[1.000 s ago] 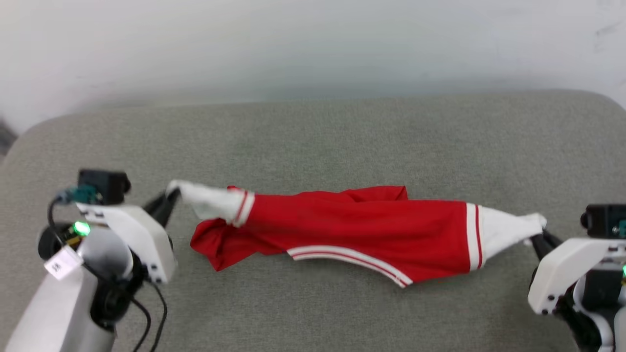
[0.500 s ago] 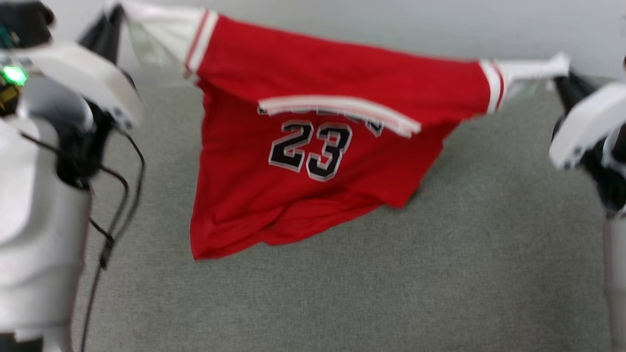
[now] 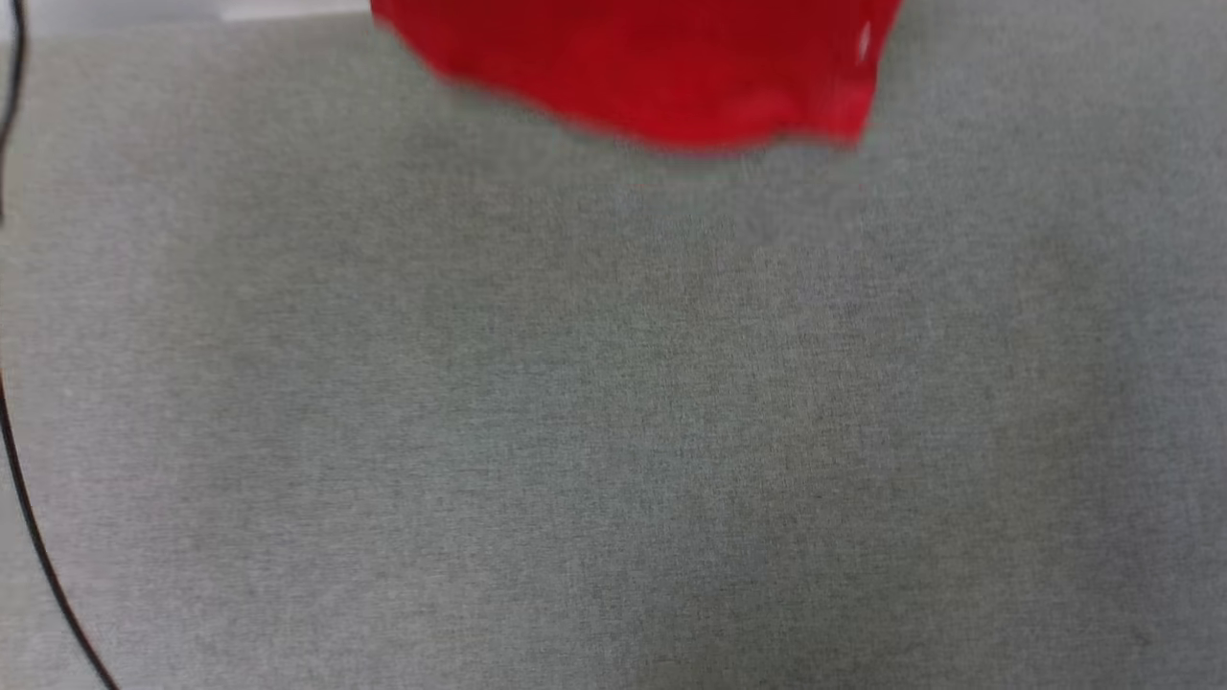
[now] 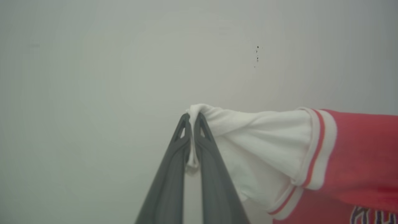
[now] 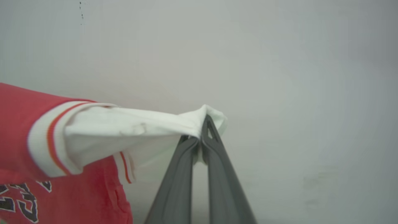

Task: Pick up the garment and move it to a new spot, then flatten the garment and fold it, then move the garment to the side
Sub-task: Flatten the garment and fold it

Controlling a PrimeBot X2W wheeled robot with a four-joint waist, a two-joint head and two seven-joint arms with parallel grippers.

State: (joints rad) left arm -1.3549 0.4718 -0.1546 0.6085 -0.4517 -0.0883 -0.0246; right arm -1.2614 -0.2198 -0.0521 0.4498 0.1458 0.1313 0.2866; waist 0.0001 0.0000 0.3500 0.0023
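Observation:
The garment (image 3: 652, 72), a red shirt, hangs in the air; in the head view its blurred lower hem shows at the top edge, above the grey table (image 3: 613, 431). In the left wrist view my left gripper (image 4: 192, 119) is shut on the tip of one white sleeve end, and the garment (image 4: 357, 155) stretches away to the right. In the right wrist view my right gripper (image 5: 202, 124) is shut on the other white sleeve end, with the garment (image 5: 21, 137) running left, striped trim and dark lettering showing.
A thin black cable (image 3: 38, 556) curves along the left edge of the head view. A plain pale wall (image 4: 124, 62) stands behind both grippers in the wrist views.
Both grippers have lifted the garment off the table by its sleeves, and it has unfurled to hang free. The head view has shifted, so the arms have left it.

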